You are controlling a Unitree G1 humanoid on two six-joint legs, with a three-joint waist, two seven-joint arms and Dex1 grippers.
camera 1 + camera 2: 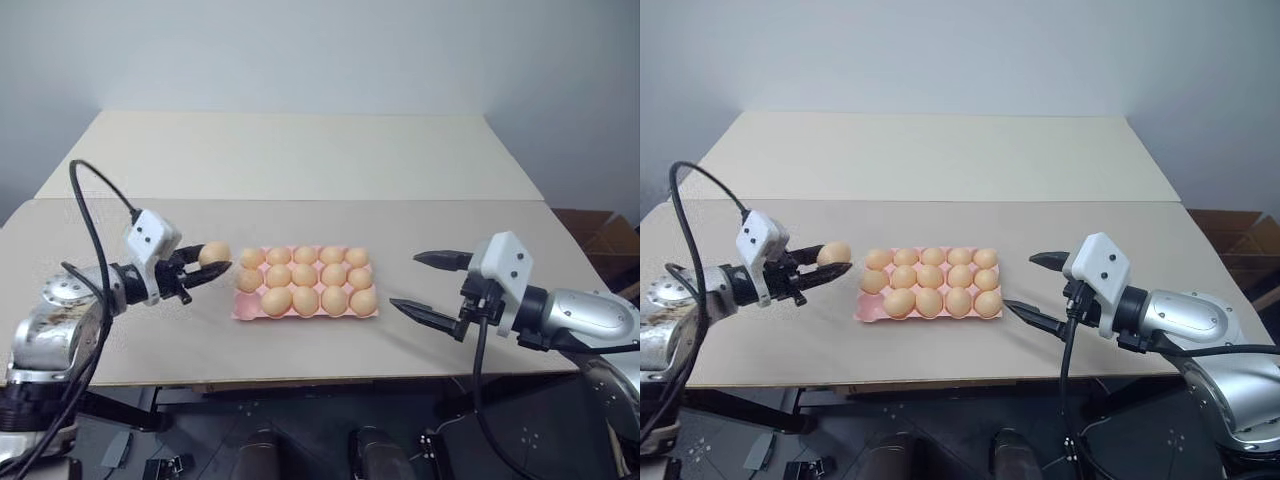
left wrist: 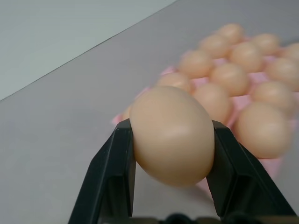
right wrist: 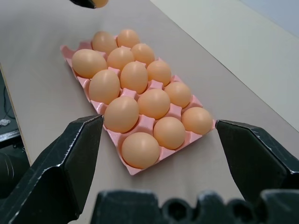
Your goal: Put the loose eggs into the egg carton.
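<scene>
Left gripper [image 2: 170, 140] was pinching one loose egg [image 2: 172, 135] across its middle, a black finger [image 2: 112, 177] on either flank. The egg sat near the fingertips, long axis roughly across the jaws, and was off the table [image 1: 300, 160].

Handling call: the egg looked light, rigid, smooth and likely slippery, and a thin shell would crack under a hard squeeze or a drop. A pinch at the widest band, as here, is the sane spot; nearer either end it could squirt out. Grip force should be kept low.

Left arm reached in from 8 o'clock in the head view, fingers aimed about level toward 3 o'clock, with the egg just beside the carton's 9 o'clock edge, apart from it.

Egg carton [image 1: 243, 312] sat at table centre, pink, three rows of five. Fourteen cups held eggs [image 3: 140, 149]; the empty cup was at the near 9 o'clock corner, on the side nearest the held egg [image 1: 213, 253]. My read: this was the last egg, nearly done.

Right gripper [image 1: 428, 284] was spread wide and empty, hovering at the carton's 3 o'clock side, well apart from it, arm coming in from 4 o'clock with fingers pointed toward 9 o'clock.
</scene>
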